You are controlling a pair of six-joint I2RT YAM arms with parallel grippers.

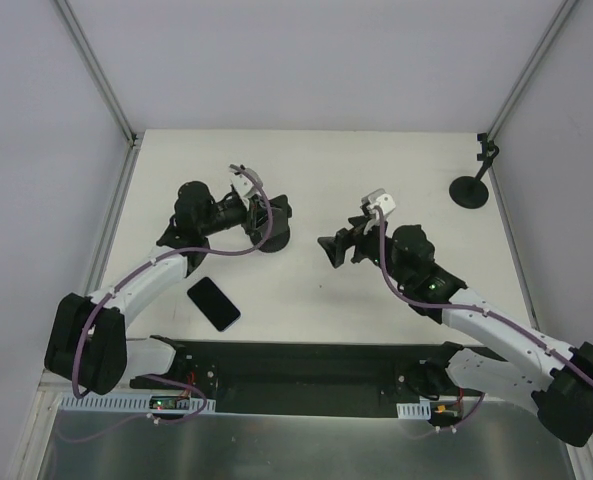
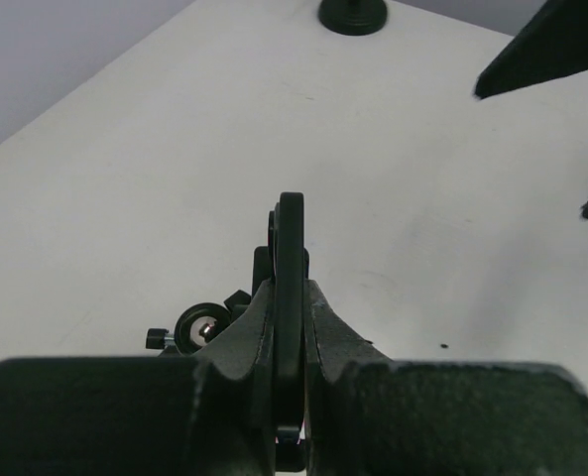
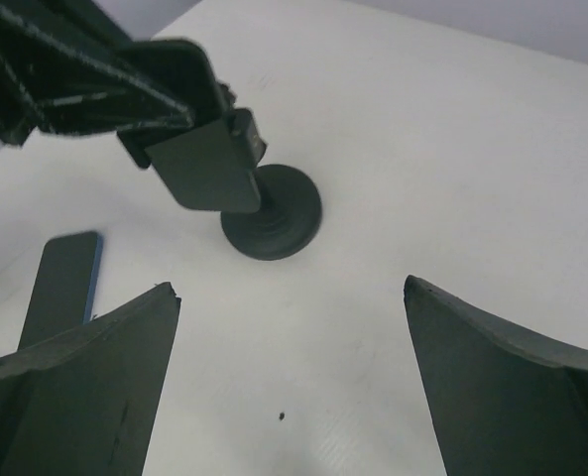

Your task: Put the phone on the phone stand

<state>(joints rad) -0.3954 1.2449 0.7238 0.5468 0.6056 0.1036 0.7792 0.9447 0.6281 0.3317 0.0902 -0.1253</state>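
The phone (image 1: pixel 213 303) is a black slab lying flat on the white table, near the left arm; its edge also shows in the right wrist view (image 3: pixel 60 288). The phone stand (image 1: pixel 273 242) is black with a round base (image 3: pixel 274 223) and an upright plate (image 3: pixel 209 169). My left gripper (image 1: pixel 274 215) is shut on that plate, seen edge-on between its jaws in the left wrist view (image 2: pixel 292 218). My right gripper (image 1: pixel 336 250) is open and empty, just right of the stand, its jaws wide apart over bare table (image 3: pixel 289 288).
A second black stand with a round base (image 1: pixel 470 190) and a thin post stands at the table's back right; it also shows in the left wrist view (image 2: pixel 353 14). The table's near edge has a black strip (image 1: pixel 306 365).
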